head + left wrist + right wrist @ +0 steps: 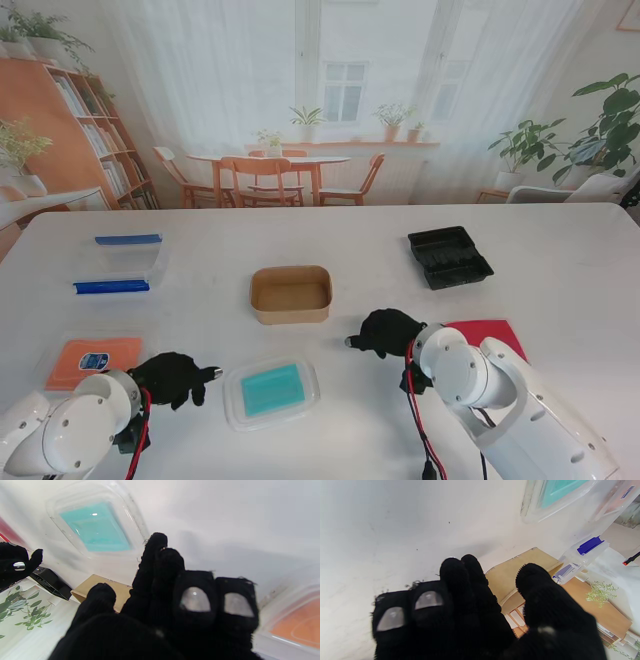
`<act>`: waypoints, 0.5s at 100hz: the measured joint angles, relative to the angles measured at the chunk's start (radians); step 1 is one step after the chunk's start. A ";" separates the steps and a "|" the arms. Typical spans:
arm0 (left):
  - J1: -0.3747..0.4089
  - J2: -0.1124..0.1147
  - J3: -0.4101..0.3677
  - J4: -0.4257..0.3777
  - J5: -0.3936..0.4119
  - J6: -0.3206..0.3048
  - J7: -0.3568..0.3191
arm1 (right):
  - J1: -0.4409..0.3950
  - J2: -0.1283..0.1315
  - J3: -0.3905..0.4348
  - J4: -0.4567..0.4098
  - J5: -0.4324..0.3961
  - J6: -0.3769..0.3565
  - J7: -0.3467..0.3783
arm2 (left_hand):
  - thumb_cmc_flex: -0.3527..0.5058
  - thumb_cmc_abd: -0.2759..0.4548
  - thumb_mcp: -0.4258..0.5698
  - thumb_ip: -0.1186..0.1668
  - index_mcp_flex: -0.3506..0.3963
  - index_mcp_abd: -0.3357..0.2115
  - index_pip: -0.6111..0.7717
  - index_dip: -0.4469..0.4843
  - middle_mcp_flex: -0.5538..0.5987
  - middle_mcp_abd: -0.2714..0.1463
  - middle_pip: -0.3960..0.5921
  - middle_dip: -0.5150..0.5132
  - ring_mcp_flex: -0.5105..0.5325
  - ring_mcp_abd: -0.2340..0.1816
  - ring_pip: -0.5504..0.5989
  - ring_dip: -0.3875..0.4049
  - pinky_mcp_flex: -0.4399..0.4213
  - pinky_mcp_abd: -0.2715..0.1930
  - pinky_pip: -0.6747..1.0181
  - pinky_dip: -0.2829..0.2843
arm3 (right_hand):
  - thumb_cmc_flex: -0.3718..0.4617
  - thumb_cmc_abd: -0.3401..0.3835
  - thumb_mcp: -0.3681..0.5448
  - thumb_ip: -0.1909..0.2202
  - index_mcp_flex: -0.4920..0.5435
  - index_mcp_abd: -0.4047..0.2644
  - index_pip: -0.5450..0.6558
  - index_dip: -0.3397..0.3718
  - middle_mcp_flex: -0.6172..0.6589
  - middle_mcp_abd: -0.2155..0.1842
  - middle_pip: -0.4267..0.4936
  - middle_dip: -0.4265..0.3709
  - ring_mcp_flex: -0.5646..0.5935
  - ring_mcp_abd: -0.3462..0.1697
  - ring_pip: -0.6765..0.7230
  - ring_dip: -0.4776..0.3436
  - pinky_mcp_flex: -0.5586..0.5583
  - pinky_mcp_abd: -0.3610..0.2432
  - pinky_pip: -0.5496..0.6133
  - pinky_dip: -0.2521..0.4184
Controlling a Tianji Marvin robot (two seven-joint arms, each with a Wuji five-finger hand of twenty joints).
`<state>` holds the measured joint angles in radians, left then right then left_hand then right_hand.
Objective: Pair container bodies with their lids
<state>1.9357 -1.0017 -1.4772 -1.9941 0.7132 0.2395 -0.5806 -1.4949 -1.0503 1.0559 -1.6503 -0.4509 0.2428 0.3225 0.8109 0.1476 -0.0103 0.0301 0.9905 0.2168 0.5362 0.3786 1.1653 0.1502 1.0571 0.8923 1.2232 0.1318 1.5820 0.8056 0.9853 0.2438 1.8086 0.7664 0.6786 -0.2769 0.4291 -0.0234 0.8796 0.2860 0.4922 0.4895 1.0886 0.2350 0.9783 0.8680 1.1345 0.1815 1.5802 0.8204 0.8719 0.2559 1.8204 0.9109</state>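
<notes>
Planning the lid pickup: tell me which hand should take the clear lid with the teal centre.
Left. The left hand sits loosely curled right beside the clear teal-centred lid; the right hand is farther off, beyond its other edge.

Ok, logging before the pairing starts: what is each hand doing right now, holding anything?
Left hand: holds nothing, fingers loosely curled, beside the teal lid.
Right hand: holds nothing, fingers loosely curled, over bare table.

- A home-like dining or living room is suggested, though its flat look hints at a printed backdrop.
- A wooden dining set [268, 176] is seen by curtained windows [343, 90].
- A bookshelf [80, 125] and potted plants [590, 135] are shown.
</notes>
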 measured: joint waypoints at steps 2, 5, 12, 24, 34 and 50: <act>0.000 0.000 0.005 0.001 0.000 0.010 0.006 | 0.003 0.000 -0.004 0.002 0.001 0.000 0.000 | 0.000 0.000 0.000 0.000 0.000 0.000 0.000 0.000 0.000 0.000 0.000 -0.003 0.000 0.000 0.000 -0.007 0.000 0.000 0.000 -0.001 | 0.000 0.000 0.000 0.000 0.000 0.000 0.000 0.000 0.000 0.000 0.000 0.000 0.000 0.000 0.000 0.000 0.000 0.000 0.000 -0.007; -0.001 0.000 0.013 0.002 0.000 0.023 0.015 | 0.007 0.000 -0.010 0.006 0.004 0.001 0.000 | 0.000 0.001 0.000 0.000 0.000 0.000 0.000 0.000 0.000 0.000 0.000 -0.007 0.000 0.000 0.000 -0.009 0.000 0.000 0.000 -0.002 | 0.000 0.000 0.000 0.000 0.000 0.000 0.001 0.000 0.000 0.000 0.000 0.000 0.000 0.000 0.000 0.000 0.000 0.000 0.000 -0.009; -0.004 0.000 0.030 0.008 0.001 0.043 0.021 | 0.016 -0.001 -0.023 0.010 0.010 0.008 0.000 | 0.000 0.007 0.000 0.000 0.000 0.000 0.000 -0.009 0.000 0.000 0.000 -0.009 0.000 0.000 0.000 -0.010 0.000 0.000 0.000 -0.010 | 0.000 0.000 0.000 0.000 0.000 0.001 0.001 0.000 0.000 0.000 0.000 0.000 0.001 0.000 0.000 0.000 0.001 0.000 0.001 -0.009; -0.017 0.000 0.066 0.023 0.019 0.078 0.021 | 0.031 -0.003 -0.043 0.021 0.013 0.017 -0.001 | 0.000 0.015 0.000 0.000 0.000 0.001 0.000 -0.019 0.000 0.000 -0.007 -0.013 0.000 0.000 0.000 -0.011 -0.001 -0.001 0.000 -0.013 | -0.001 0.000 0.000 0.004 0.000 0.001 0.001 0.000 0.000 0.000 0.001 0.000 0.004 -0.001 0.000 -0.001 0.003 0.000 0.002 -0.012; -0.029 0.001 0.091 0.038 0.035 0.102 0.020 | 0.035 -0.006 -0.050 0.029 0.017 0.018 -0.007 | 0.000 0.015 0.000 0.000 0.000 0.005 -0.012 -0.028 -0.001 0.001 -0.022 -0.022 0.000 0.000 0.000 -0.011 -0.004 -0.002 0.000 -0.013 | -0.001 0.000 0.000 0.004 0.000 0.002 0.001 0.000 0.000 0.000 0.001 0.000 0.004 -0.001 0.000 -0.011 0.003 0.000 0.005 -0.022; -0.048 0.001 0.124 0.056 0.040 0.121 0.054 | 0.035 -0.010 -0.052 0.032 0.020 0.017 -0.014 | 0.000 0.015 0.000 0.000 0.011 0.006 0.054 -0.011 -0.001 0.008 -0.050 -0.038 0.000 0.005 0.000 -0.011 -0.013 -0.002 0.000 -0.013 | -0.001 0.000 0.000 0.004 0.000 0.002 0.002 -0.002 0.000 0.000 0.001 0.000 0.004 -0.001 0.001 -0.011 0.003 0.000 0.006 -0.023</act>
<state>1.8873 -1.0011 -1.3530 -1.9380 0.7528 0.3603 -0.5265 -1.4600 -1.0598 1.0042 -1.6180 -0.4308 0.2601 0.3089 0.8108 0.1629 -0.0102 0.0301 1.0018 0.2226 0.5906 0.3677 1.1647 0.1578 1.0071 0.8543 1.2232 0.1369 1.5821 0.7947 0.9724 0.2421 1.8090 0.7536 0.6781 -0.2769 0.4291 -0.0195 0.8796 0.2880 0.4944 0.4874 1.0887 0.2350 0.9789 0.8680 1.1382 0.1808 1.5810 0.8091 0.8749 0.2559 1.8266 0.8878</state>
